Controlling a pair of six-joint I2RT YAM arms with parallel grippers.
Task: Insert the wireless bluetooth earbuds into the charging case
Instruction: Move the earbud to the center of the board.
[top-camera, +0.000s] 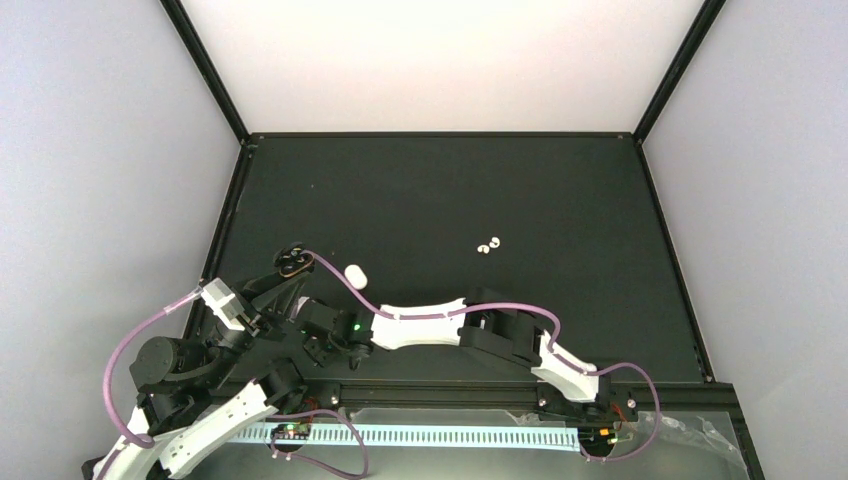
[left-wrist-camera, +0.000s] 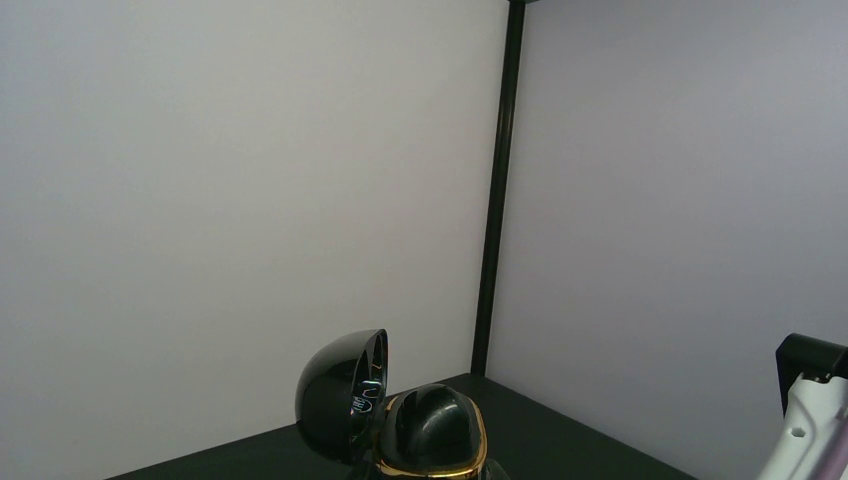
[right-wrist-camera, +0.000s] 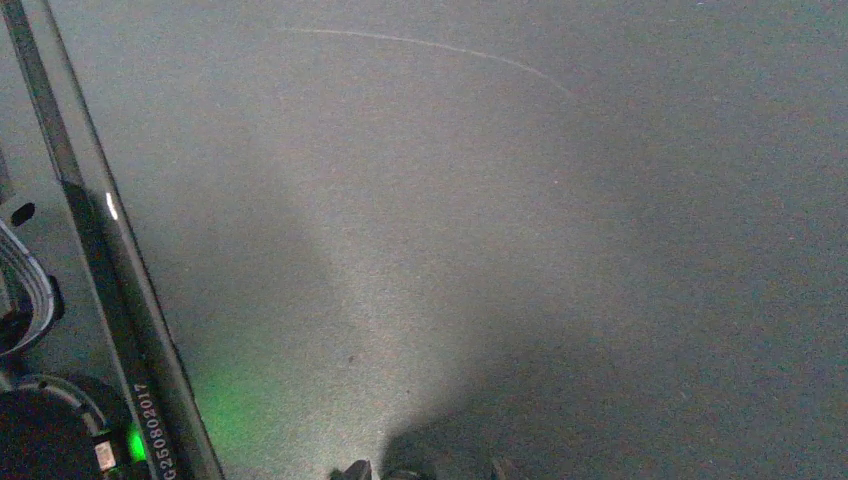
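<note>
Black mat (top-camera: 450, 190) fills the overhead view, and on it my left gripper (top-camera: 293, 262) is clamped on the black charging case (top-camera: 297, 266) (a thin line of gold rim just shows). Just beside that gripper, on its right, a white case (top-camera: 353, 273) lies on the mat like a small pebble. The white earbuds (top-camera: 487, 244) lie close together well off to the right of my left gripper and a little farther from my bases, with neither arm touching them. My right arm (top-camera: 425, 326) stretches leftward along the near edge with a green light at its wrist. Its end sits among dark joints just nearer than my left gripper, so from above I cannot tell how those jaws stand. From my left wrist, the black case sits at the bottom of the view and is open. Its glossy lid (left-wrist-camera: 340, 405) is tipped back to the left of the gold-rimmed body, with pale walls and a black corner post (left-wrist-camera: 497, 190) behind. From my right wrist, dim mat lies ahead of my right gripper (right-wrist-camera: 425, 472), and a frame rail (right-wrist-camera: 110, 300) runs along its left (green glow at the foot). Only the fingertips peek over the bottom edge, so I cannot tell whether they stand wide or narrow.
</note>
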